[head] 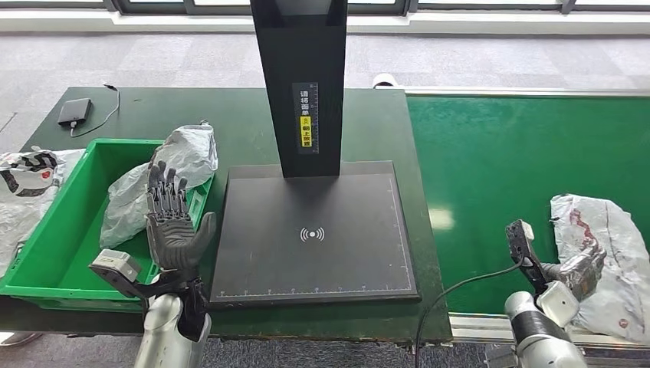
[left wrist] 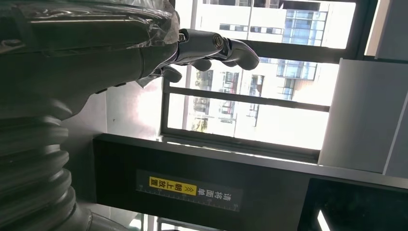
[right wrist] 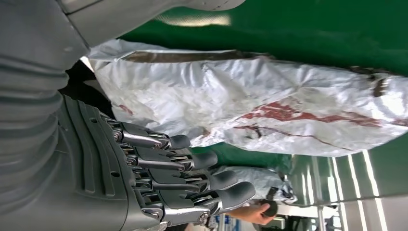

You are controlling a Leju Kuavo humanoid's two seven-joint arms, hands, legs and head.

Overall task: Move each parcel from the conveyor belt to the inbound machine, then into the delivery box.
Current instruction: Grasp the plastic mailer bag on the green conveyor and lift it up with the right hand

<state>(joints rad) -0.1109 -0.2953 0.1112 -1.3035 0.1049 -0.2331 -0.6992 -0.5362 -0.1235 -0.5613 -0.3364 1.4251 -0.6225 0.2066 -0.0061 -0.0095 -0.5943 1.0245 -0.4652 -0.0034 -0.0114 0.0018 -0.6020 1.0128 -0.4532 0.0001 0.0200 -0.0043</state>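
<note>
On the head view I read the black column [head: 300, 84] of the inbound machine: it carries a narrow vertical label [head: 307, 116] with white Chinese characters over a yellow band. The left wrist view shows the same label closer, but I cannot transcribe the characters with confidence. The machine's platform [head: 314, 234] is a flat matte black square plate with a white contactless-signal icon [head: 312, 234] at its centre and a fine ruler scale along its edges.

My left hand [head: 172, 222] is raised above the near rim of the green plastic delivery box [head: 54, 253], palm open, fingers spread upright, holding nothing. A crumpled grey plastic-film parcel [head: 172, 165] lies in the box, draped over its right wall.

My right hand [head: 580, 268] is at the near edge of the green conveyor belt [head: 498, 153], touching the near left edge of a wrinkled white poly-bag parcel with red markings [head: 605, 238]. On the right wrist view the fingers [right wrist: 192, 178] are nearly straight beside the bag and not closed on it; the hand is released.

A dark rectangular device with a cable [head: 75, 112] lies on the dark green surface [head: 230, 115] behind the box. Another white bag with dark print [head: 27, 172] lies left of the box.
</note>
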